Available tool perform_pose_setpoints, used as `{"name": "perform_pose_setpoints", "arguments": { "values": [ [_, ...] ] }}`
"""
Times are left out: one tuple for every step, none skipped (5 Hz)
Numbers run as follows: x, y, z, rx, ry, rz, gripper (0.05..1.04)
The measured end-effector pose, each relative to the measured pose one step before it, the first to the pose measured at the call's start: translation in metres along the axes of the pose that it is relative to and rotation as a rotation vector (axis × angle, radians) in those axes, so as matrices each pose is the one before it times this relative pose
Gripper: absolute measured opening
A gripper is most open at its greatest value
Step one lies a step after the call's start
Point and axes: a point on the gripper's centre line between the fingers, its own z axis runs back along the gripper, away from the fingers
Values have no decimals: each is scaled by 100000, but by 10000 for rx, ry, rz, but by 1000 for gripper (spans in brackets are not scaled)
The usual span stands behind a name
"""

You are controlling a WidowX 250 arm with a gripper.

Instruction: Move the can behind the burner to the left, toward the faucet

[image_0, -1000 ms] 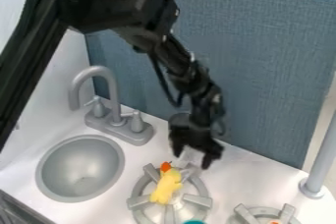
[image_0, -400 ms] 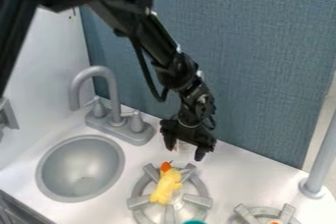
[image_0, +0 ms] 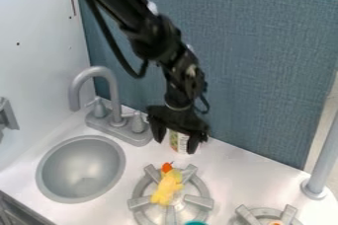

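"Where is the can sitting, next to the gripper?"

"It is showing in the gap between the two fingers, low under the palm, with one finger partly covering its side. It is appearing upright, at the back of the white counter, beyond the nearer burner."

"And how far are the fingers opening?"

"They are standing wide apart and pointing down, one on each side of the can's visible label. Whether either is touching the can, nobody is able to tell from this angle; no firm grip is showing."

"How many things is the counter carrying?"

"One can, to begin with. One yellow toy with an orange-red end is lying on the nearer burner, in front of the gripper and apart from it. Two burners are showing, the second burner running off the bottom edge. One teal thing is peeking in there too, mostly cut off."

"What about the sink side?"

"One round grey sink is lying to the left in the view, and one faucet is standing behind it, between two handles. One grey post is rising at the right edge."
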Motion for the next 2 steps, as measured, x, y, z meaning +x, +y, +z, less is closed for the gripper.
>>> {"name": "perform_pose_setpoints", "arguments": {
  "values": [
    [-3327,-1165,3408,-83,388,-437,1001],
    [-2628,-677,1662,154,422,-438,1001]
  ]
}}
